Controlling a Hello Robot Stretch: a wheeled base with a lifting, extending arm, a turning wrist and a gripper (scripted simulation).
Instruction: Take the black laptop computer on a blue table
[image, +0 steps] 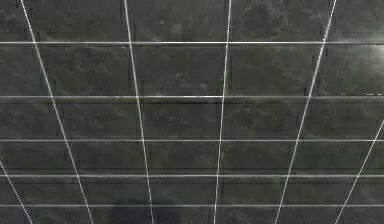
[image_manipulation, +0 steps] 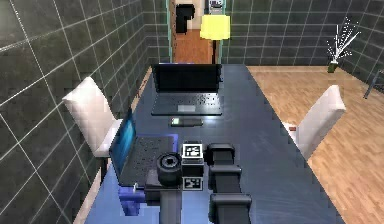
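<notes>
On the blue table (image_manipulation: 255, 140), toward its far end in the arm side view: black laptop (image_manipulation: 186, 88), lid up, screen dark, keyboard facing the arm. Gripper (image_manipulation: 150, 178) is at the near end, well apart from it. Can't tell how the fingers stand, nor whether it holds anything (a second laptop (image_manipulation: 128, 145) with a blue screen sits right by it).

Handling, my read: stiff, flat, fairly heavy for two thin fingers. The smooth casing is probably slippery, and the hinge and screen are the fragile bits. Grab the base by its front or side edge, not the lid.

Count:
- laptops: two
- table: one
- white chairs (image_manipulation: 90, 112): two, one per long side
- yellow lamp (image_manipulation: 215, 28): one
- small flat object (image_manipulation: 187, 121) just in front of the black laptop: one

Forward view faces a dark tiled wall (image: 190, 70).
</notes>
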